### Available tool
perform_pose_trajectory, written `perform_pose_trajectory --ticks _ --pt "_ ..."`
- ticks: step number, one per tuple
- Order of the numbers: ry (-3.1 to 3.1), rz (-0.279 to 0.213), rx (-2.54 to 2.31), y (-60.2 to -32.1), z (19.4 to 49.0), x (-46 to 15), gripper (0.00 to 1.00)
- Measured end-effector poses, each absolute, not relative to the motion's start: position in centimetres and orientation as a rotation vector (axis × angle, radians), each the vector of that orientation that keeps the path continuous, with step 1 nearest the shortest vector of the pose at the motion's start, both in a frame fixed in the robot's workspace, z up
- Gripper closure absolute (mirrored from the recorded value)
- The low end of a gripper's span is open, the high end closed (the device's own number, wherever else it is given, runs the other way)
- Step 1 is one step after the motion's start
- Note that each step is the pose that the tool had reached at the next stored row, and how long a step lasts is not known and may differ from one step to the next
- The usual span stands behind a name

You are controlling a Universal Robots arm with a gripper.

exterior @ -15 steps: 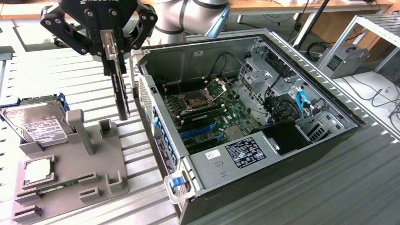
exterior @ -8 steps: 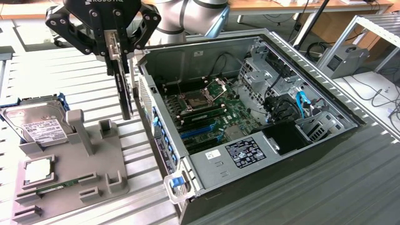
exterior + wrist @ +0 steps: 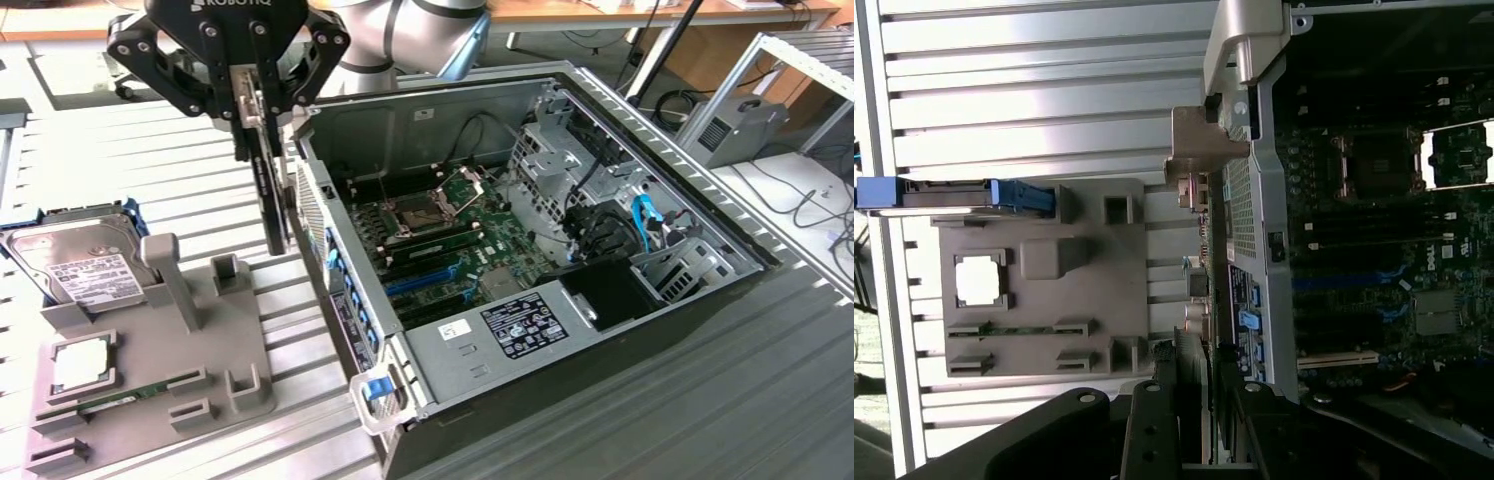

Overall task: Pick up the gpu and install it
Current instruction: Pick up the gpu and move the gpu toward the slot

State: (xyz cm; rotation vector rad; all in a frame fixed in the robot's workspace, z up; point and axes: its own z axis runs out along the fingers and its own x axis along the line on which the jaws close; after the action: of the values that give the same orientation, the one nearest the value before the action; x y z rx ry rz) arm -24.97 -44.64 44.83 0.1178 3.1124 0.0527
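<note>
gpu | upright, hanging beneath end effector | end effector clamped on its upper edge

The exterior view looked down at an angle, fairly near, over the open computer case and grey parts holder on the bench. The wrist view looked seemingly straight down past the gripper, sharing both.
</note>
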Motion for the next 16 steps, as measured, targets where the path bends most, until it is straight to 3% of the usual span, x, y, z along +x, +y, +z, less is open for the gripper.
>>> perform_pose_trajectory --ticks 16 --pt "3.112 0.053 0.118 -44.64 44.65 -24.11 0.73"
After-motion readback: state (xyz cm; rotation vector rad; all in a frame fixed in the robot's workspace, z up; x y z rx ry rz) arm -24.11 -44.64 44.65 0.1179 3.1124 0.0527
